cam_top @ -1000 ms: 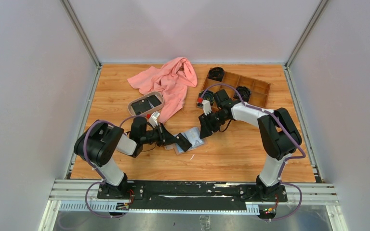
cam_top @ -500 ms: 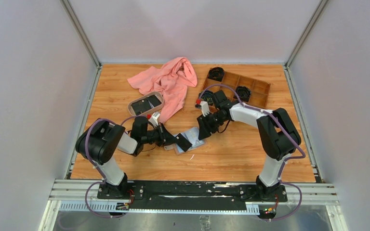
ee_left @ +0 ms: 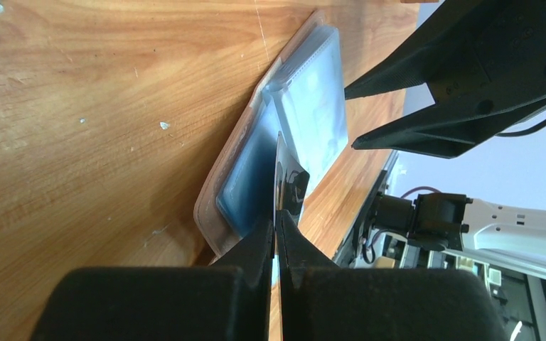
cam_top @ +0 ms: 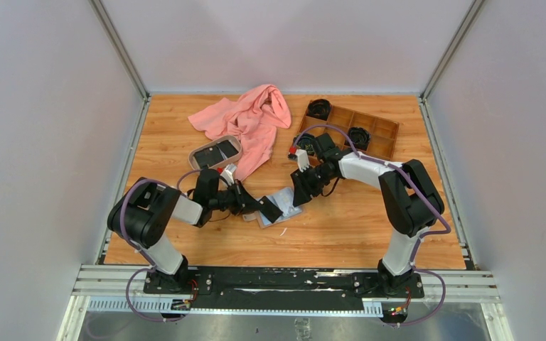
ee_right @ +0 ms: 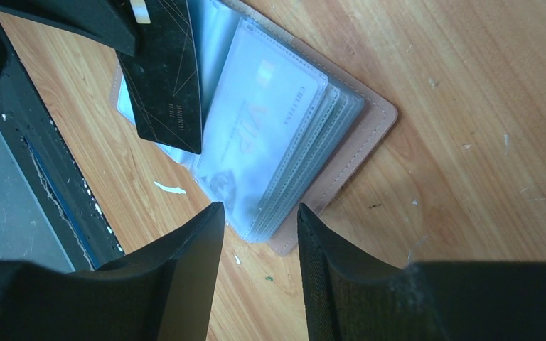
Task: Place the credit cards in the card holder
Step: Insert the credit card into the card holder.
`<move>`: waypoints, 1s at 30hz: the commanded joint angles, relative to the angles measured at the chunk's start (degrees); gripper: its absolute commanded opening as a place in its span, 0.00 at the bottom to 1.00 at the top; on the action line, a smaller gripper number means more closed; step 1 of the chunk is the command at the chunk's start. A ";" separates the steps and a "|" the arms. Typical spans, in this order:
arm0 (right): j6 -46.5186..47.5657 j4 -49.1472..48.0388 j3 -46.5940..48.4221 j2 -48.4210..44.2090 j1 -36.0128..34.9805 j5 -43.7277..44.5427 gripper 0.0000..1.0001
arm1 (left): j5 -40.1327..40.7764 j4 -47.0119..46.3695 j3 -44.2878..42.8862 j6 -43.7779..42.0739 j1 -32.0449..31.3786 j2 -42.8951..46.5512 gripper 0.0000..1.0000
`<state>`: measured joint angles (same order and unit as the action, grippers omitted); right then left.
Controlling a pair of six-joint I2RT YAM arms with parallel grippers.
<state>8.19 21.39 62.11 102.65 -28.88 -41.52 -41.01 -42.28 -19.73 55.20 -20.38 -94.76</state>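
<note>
- Now, my left jaws are clamped on a black card (ee_left: 289, 186), held edge-on over the open holder (ee_right: 371, 119), which lies flat mid-bench, a little toward the near edge.
- The right jaws stand partly open and grip nothing, hovering at the holder's side toward the bench's right edge.
- Main risk, as I judge it: the card's corner meets a sleeve's face rather than its mouth and shoves the whole holder across the bench, since nothing pins it.
- The clear sleeves (ee_right: 277, 142) are fanned and floppy, so the card could slip between two of them instead of inside one.
- The card sits skewed to the sleeves, and forcing it could twist it in the grip or bend it.
- Both sets of jaws are close together, so lowering the right to steady the holder might knock the card.
- More cards (cam_top: 217, 152) wait in the tray (cam_top: 193, 161) toward the left edge.
</note>
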 commanded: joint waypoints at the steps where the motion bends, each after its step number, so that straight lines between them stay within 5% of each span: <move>1: -0.97 0.50 1.53 0.69 -0.65 1.19 0.46 | 2.55 5.33 -0.91 -2.91 0.39 2.30 0.00; 30: -1.24 0.50 1.66 0.88 -1.39 0.12 0.43 | 2.11 6.77 -4.71 -2.69 -2.29 -2.21 0.00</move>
<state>7.27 21.39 62.11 102.67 -29.36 -40.91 -39.44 -37.06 -24.10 53.36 -22.17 -95.55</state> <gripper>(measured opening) 0.435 0.007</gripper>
